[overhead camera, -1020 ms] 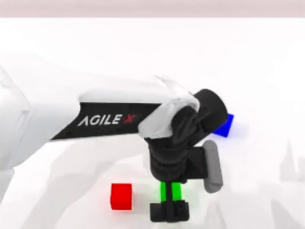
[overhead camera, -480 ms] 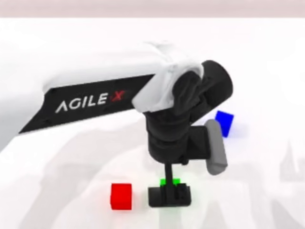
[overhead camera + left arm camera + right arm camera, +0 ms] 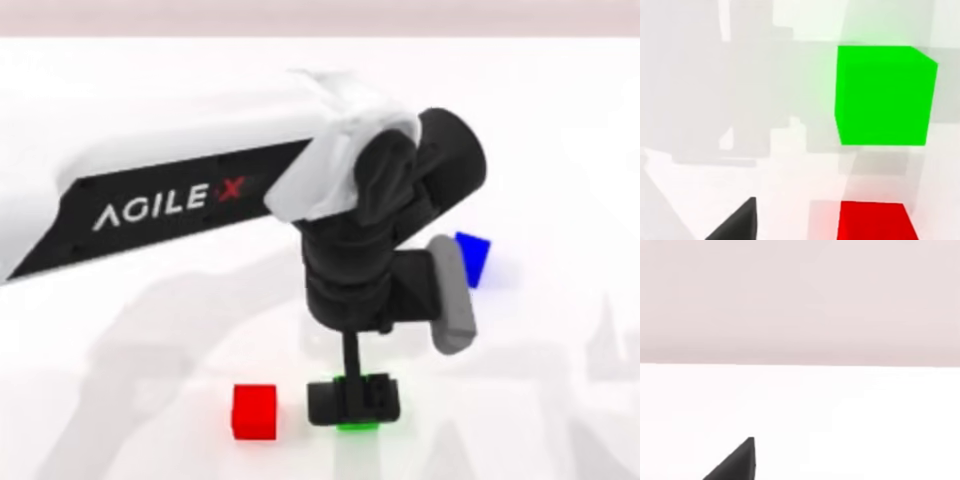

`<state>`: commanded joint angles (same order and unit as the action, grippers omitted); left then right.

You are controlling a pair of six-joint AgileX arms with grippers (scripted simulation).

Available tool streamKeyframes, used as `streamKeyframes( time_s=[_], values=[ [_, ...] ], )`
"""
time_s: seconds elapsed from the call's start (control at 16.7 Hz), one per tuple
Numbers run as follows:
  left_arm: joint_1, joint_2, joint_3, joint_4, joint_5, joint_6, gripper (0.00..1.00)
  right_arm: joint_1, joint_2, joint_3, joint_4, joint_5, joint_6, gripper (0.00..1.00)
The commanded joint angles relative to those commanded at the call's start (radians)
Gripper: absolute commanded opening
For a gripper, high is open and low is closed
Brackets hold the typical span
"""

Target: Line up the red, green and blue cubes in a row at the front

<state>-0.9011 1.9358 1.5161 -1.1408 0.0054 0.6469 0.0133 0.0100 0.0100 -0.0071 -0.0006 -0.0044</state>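
Observation:
The green cube [image 3: 352,427] rests on the table at the front, almost wholly covered in the top view by my left gripper [image 3: 352,402] hovering above it. The left wrist view shows the green cube [image 3: 882,95] standing free on the table, with the red cube [image 3: 875,222] close beside it. The left gripper is open and holds nothing; one dark fingertip [image 3: 742,220] shows. The red cube [image 3: 254,411] is just left of the green one. The blue cube [image 3: 476,258] sits farther back on the right, partly behind the left wrist. My right arm is out of the top view.
The left arm's white link [image 3: 190,170] spans the table from the left side to the middle. The right wrist view shows only bare white table, a pale wall and one dark fingertip [image 3: 740,462].
The left gripper has risen and drawn back a little from the front edge, leaving the green cube on the table. The red and blue cubes have not moved.

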Motion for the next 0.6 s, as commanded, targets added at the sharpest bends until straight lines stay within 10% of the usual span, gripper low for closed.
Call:
streamKeyframes(
  time_s=[0.6],
  values=[
    [0.305,-0.569,-0.495,0.325,-0.02,-0.193,1.0,0.142,0.679,0.607,-0.395,0.003,-0.243,1.0]
  ],
)
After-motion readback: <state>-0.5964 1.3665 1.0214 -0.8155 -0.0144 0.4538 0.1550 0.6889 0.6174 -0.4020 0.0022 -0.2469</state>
